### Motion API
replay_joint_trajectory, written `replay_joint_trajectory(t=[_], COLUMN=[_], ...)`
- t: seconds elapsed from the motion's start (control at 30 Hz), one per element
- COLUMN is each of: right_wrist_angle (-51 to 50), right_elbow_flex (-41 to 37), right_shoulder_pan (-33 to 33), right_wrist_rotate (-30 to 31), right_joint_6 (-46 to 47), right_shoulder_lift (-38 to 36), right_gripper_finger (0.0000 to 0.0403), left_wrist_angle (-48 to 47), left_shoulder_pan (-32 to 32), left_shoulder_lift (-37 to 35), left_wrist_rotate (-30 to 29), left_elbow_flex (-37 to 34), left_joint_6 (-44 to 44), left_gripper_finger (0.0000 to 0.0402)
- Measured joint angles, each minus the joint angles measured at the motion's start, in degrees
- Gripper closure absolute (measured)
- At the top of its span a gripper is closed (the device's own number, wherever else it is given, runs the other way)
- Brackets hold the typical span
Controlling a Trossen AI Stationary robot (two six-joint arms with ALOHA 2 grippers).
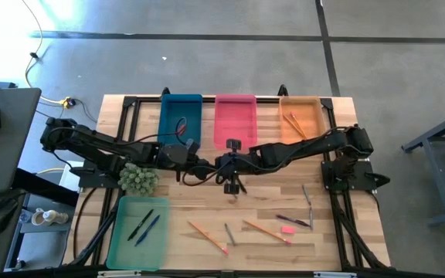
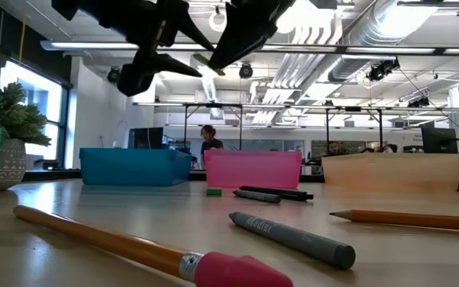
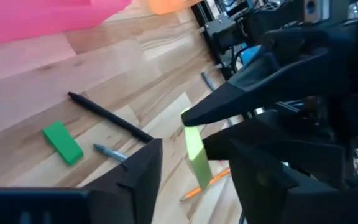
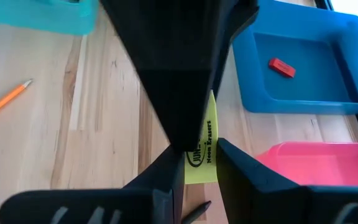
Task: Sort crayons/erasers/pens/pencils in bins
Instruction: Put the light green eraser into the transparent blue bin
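My right gripper (image 1: 224,164) is above the middle of the table and is shut on a yellow-green eraser (image 4: 205,140). My left gripper (image 1: 205,164) faces it and is open. In the left wrist view its fingers stand on either side of the eraser (image 3: 196,155) with a gap on each side. In the low view both grippers hang high over the table, with the eraser (image 2: 204,58) between them. The blue bin (image 1: 181,120) holds a red eraser (image 4: 281,66). A green eraser (image 3: 62,142) lies flat on the table below. My right gripper pinches one end of the eraser between its two fingers, which slant steeply down from the table's right side. The eraser sticks out from the fingertips toward my left gripper, tilted and lifted clear of the table.
The pink bin (image 1: 235,120) and the orange bin (image 1: 300,116), which holds pencils, stand at the far edge. The light green bin (image 1: 139,232) at the near left holds two pens. Pencils (image 1: 265,230), crayons (image 1: 307,197), a pen (image 1: 292,221) and a pink eraser (image 1: 287,229) lie at the near right. A potted plant (image 1: 137,177) stands at the left.
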Motion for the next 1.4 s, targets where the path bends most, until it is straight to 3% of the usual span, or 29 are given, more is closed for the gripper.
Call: replay_joint_trajectory(t=[0.47, 0.83, 1.2, 1.4], right_wrist_angle=[-0.1, -0.2, -1.6, -5.6], right_elbow_flex=[0.0, 0.0, 0.0, 0.0], right_shoulder_pan=[0.0, 0.0, -0.3, -0.8], right_wrist_rotate=[-0.4, 1.1, 0.9, 1.9], right_joint_6=[0.0, -1.0, 6.3, 12.5], right_shoulder_lift=[0.0, 0.0, -0.3, -2.2], right_gripper_finger=[0.0339, 0.0334, 0.0230, 0.0213], left_wrist_angle=[0.0, 0.0, -5.2, -12.2], left_shoulder_pan=[0.5, 0.5, 2.1, 5.5], left_shoulder_lift=[0.0, -0.1, -0.1, -2.1], left_wrist_rotate=[0.1, 0.2, -0.1, -0.3], left_elbow_flex=[0.0, 0.0, 0.0, 0.0], left_joint_6=[4.0, 6.6, 12.2, 16.5], left_gripper_finger=[0.0343, 0.0388, 0.0391, 0.0391])
